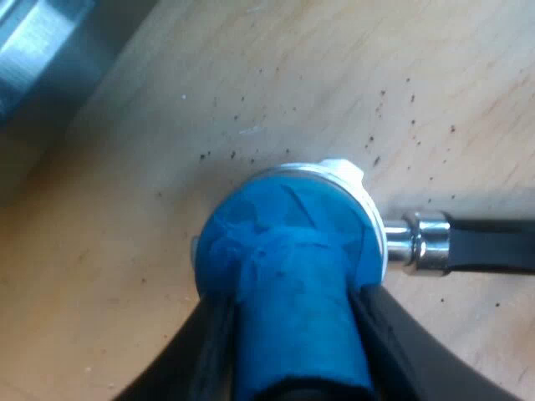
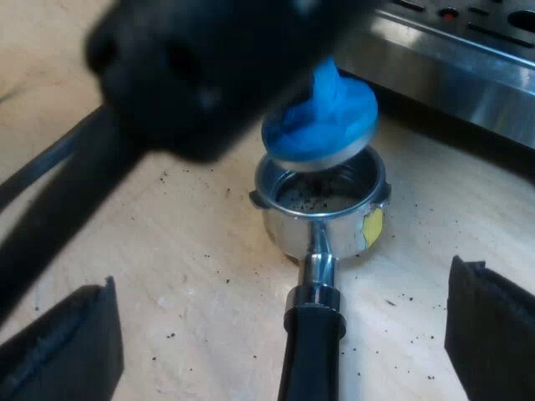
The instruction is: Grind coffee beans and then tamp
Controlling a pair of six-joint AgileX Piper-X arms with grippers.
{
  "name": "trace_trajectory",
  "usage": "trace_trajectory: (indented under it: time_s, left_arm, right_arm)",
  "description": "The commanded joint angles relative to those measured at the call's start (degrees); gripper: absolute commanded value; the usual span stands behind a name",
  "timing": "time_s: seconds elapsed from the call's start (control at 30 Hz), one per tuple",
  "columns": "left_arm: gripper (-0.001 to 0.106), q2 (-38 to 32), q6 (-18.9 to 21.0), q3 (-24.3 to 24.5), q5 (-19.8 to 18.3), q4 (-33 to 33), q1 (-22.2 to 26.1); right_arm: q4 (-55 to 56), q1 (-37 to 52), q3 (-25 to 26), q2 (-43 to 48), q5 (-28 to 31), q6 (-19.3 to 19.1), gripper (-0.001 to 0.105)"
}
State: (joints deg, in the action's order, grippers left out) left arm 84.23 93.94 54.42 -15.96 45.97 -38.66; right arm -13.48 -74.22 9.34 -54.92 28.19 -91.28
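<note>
**Clerk:** State of the left hand?

**Inspector:** Pinching the stem of the blue tamper, one black finger on each side. The tamper's disc lies just past the fingertips.

**Clerk:** And under the disc?

**Inspector:** The metal holder. Its rim shows around the disc's edge. Its chrome collar and dark handle run out sideways from the left hand.

**Clerk:** Is the tamper seated in the holder?

**Inspector:** No. From the right wrist, the disc is tilted over the basket's mouth, with most of the mouth open beneath it. I cannot tell whether its low edge touches the rim.

**Clerk:** The right hand?

**Inspector:** Spread wide, gripping nothing. Its fingers stand well apart, with the holder's handle between them and touching neither. The basket sits just beyond the fingertips.

**Clerk:** Condition of the basket?

**Inspector:** A few dark grains lie on its floor. There is a yellow patch on its outer wall.

**Clerk:** Surroundings?

**Inspector:** The holder rests on a pale wooden worktop, which is speckled with dark grains around the basket. The machine, with its steel front, stands beyond the basket, farther from the right hand.
</note>
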Motion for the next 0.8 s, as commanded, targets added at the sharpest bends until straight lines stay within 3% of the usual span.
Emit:
trace_trajectory:
  time_s: [0.03,0.8]
  left_arm:
    - [0.0,1.17,0.07,0.54,-2.16,-0.36,-0.27]
    - [0.0,7.22,0.07,0.39,-0.49,-0.67,-0.27]
  right_arm:
    - [-0.48,-0.04,0.15,0.07,-0.09,-0.06,0.079]
    - [-0.48,-0.04,0.15,0.07,-0.09,-0.06,0.079]
